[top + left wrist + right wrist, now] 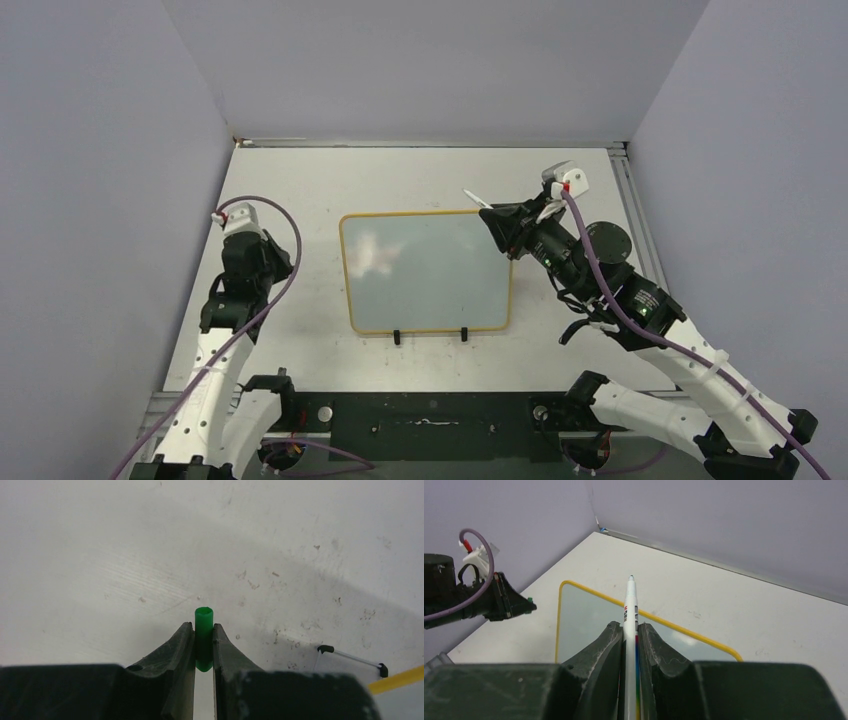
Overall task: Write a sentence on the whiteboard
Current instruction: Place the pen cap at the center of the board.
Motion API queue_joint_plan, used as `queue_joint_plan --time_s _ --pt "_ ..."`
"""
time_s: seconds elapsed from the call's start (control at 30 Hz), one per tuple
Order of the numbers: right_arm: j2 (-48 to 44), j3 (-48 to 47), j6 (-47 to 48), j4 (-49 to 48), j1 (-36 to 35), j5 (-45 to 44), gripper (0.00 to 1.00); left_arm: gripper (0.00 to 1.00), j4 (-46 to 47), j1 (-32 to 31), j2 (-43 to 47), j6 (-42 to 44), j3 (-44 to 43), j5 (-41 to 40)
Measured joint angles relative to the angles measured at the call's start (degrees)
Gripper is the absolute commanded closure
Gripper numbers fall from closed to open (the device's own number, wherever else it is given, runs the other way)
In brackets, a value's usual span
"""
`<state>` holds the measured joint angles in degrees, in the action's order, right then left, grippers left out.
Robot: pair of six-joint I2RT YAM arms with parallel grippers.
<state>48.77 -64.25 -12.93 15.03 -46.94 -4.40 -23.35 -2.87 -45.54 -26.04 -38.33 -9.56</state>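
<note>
The whiteboard (425, 270), yellow-framed with two black clips on its near edge, lies flat mid-table; its surface shows only glare and no green lettering. It also shows in the right wrist view (584, 615), and its frame corner shows in the left wrist view (400, 678). My right gripper (492, 217) (628, 627) is shut on a white marker (630, 602) and held above the board's far right corner, with the marker (476, 198) pointing out past the far edge. My left gripper (280, 265) (203, 627) is shut on a green cap (203, 617), left of the board above the table.
The grey-white table (300, 180) is walled by lilac panels on three sides. A black round part of the right arm sits right of the board. The black base rail (430, 425) runs along the near edge.
</note>
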Motion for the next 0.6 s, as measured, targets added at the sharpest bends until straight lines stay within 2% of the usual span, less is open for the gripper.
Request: queue_joint_plan --time_s 0.2,0.4,0.5,0.6 --pt "-1.79 4.09 0.76 -2.14 -0.02 -4.81 0.95 1.00 0.24 0.04 -6.16 -6.91 7.67 4.39" --pt "-2.51 5.49 2.05 -2.51 -0.02 -6.80 0.95 0.99 2.16 0.04 -6.78 -12.37 13.86 4.98" --pt "-2.51 5.53 2.54 -2.67 -0.02 -7.15 0.95 0.95 2.80 0.04 -6.62 -13.73 15.67 3.74" --pt "-2.54 5.73 3.06 -2.67 -0.02 -7.43 0.95 0.84 2.89 0.04 -6.32 -14.34 16.76 2.47"
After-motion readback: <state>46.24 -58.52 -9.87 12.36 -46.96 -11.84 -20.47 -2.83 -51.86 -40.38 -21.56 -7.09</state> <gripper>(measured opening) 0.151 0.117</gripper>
